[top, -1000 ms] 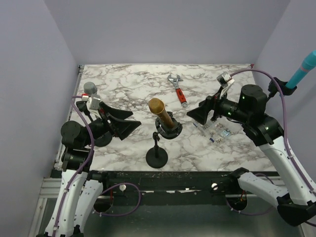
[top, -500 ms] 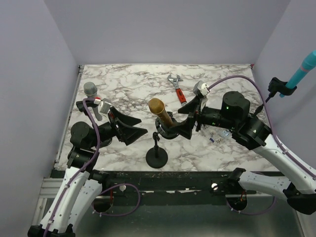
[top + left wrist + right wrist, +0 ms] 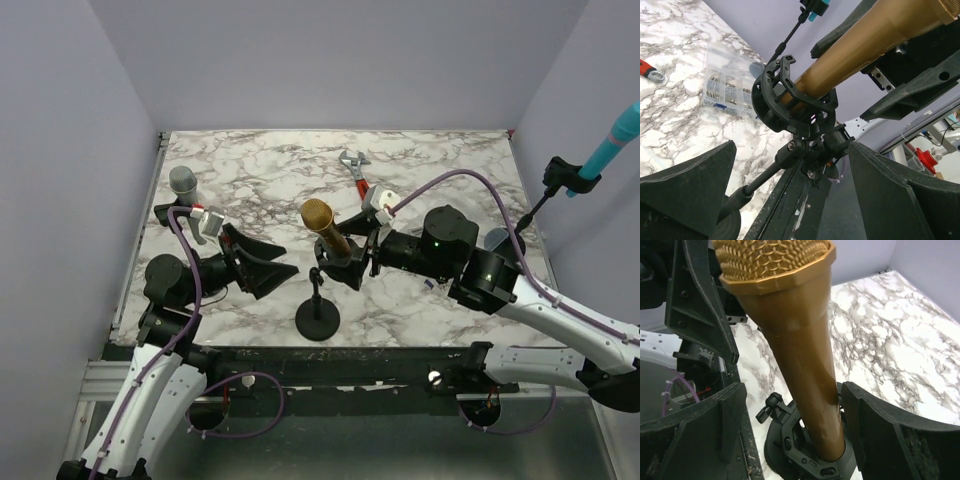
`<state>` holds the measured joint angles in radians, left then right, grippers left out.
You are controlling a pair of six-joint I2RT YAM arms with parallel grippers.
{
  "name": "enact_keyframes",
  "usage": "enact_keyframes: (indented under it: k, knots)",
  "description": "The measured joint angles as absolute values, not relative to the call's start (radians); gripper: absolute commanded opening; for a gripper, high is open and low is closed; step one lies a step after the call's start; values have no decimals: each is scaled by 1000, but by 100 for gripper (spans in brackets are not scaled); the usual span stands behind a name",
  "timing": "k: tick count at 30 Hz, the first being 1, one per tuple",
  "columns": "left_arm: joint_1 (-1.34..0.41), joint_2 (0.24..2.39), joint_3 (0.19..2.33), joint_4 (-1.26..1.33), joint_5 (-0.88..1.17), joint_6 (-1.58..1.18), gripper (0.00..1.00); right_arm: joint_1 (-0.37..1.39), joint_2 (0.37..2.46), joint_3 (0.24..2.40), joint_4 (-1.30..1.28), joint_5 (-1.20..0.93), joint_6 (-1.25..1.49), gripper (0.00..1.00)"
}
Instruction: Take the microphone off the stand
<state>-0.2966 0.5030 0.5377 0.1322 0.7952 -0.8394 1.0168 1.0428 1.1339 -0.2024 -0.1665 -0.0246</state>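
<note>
The gold microphone (image 3: 325,226) leans back-left in the black clip (image 3: 335,268) of a short stand with a round base (image 3: 317,323). My right gripper (image 3: 356,262) reaches in from the right. In the right wrist view its fingers (image 3: 695,425) straddle the microphone's body (image 3: 805,365) just above the clip (image 3: 805,455). It is open, with a gap on the left side. My left gripper (image 3: 278,270) is open, just left of the stand. In the left wrist view the clip's joint (image 3: 800,147) and the pole (image 3: 755,182) sit between its fingers (image 3: 690,185).
A red-handled wrench (image 3: 362,183) lies at the back. A clear box of small parts (image 3: 727,82) sits right of the stand, mostly under my right arm. A grey microphone (image 3: 183,180) stands at the back left. A teal one (image 3: 615,140) stands on the table's right side.
My right arm has swung left from the box to the microphone, and its jaws have narrowed around the body. My left gripper has moved right, up to the stand.
</note>
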Motion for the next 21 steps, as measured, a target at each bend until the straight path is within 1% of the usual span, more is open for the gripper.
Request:
enact_keyframes:
  k: [6,8,11,16,21]
  knots:
    - [-297,481,537,121,787,-839,99,1050,1029,1066,-87,-104,-63,74]
    - [-297,474,537,113,781,-834,98,1054,1028,1053,-50,-81,-73,70]
    - [-297,466,551,53,769,-796,99,1057,1026,1044,-19,-60,-88,66]
    - [-297,459,646,-104,709,-680,99,1061,1019,1032,19,-44,-104,58]
    - [-297,424,698,-186,661,-589,99,1061,1019,1029,41,-45,-107,55]
